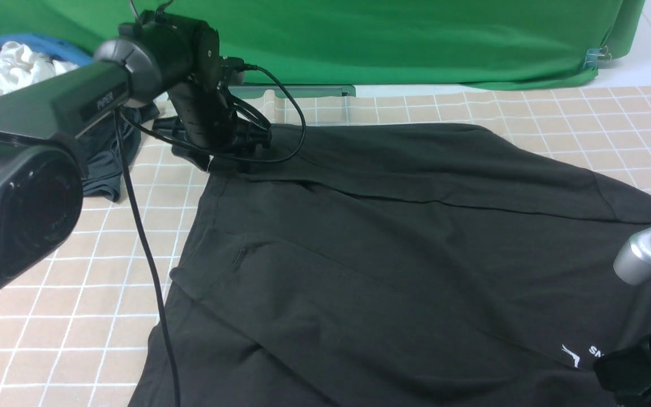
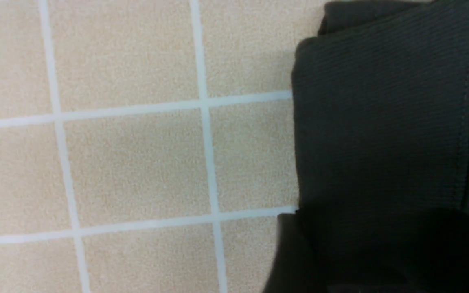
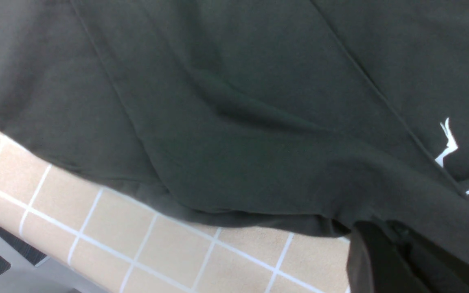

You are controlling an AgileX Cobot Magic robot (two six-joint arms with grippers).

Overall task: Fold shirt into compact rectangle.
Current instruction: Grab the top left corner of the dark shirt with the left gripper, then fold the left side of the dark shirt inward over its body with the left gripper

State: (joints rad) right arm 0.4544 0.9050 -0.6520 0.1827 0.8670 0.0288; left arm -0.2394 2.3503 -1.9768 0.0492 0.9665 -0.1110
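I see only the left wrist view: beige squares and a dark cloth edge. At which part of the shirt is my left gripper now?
Observer: In the front view, the left gripper is down at the far left corner of the shirt, which lies spread over the checked table cover.
Operator: And where is the right arm?
Observer: The right gripper is at the shirt's near edge on the right, close to the white print. I cannot tell if it grips the cloth.
Operator: Is anything else near my left side?
Observer: Yes. A dark garment lies left of the left gripper, with a white and blue pile behind it.
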